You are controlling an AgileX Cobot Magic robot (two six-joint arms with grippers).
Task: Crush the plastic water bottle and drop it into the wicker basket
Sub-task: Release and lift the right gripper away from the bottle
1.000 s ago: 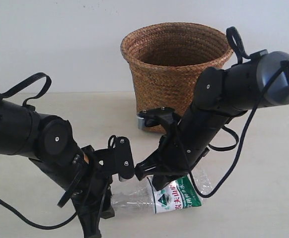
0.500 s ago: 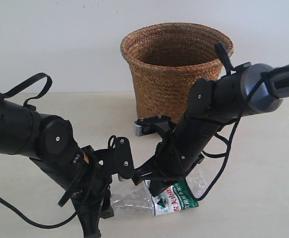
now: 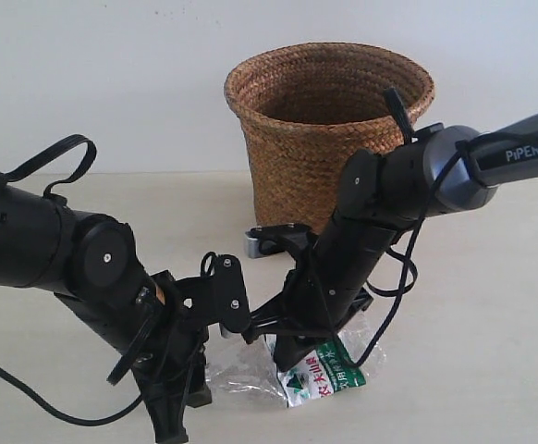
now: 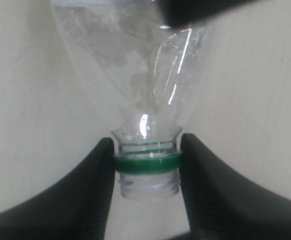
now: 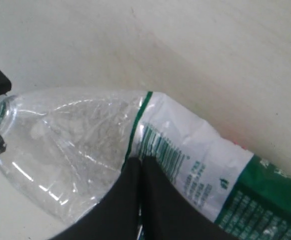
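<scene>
The plastic water bottle (image 3: 320, 377) lies flattened on the table in front of the wicker basket (image 3: 329, 111), with its green-and-white label facing up. No cap shows on it, only a green ring under the open threaded mouth. My left gripper (image 4: 146, 146) is shut on the bottle's neck (image 4: 145, 162), one finger on each side of the ring. The bottle's clear body (image 4: 135, 75) is crumpled beyond it. My right gripper (image 5: 140, 164) is shut, its two fingers together and pressing down on the bottle (image 5: 75, 130) at the label's edge. In the exterior view the right gripper (image 3: 286, 350) sits on top of the bottle.
The basket stands upright at the back of the pale table (image 3: 491, 351), close behind the right arm (image 3: 389, 194). The left arm (image 3: 75, 259) reaches in low from the left. Cable loops hang off both arms.
The right arm has swung lower and to the left, pushing down on the bottle. The label has shifted left and tilted, and the bottle looks flatter. The left arm has stayed put.
</scene>
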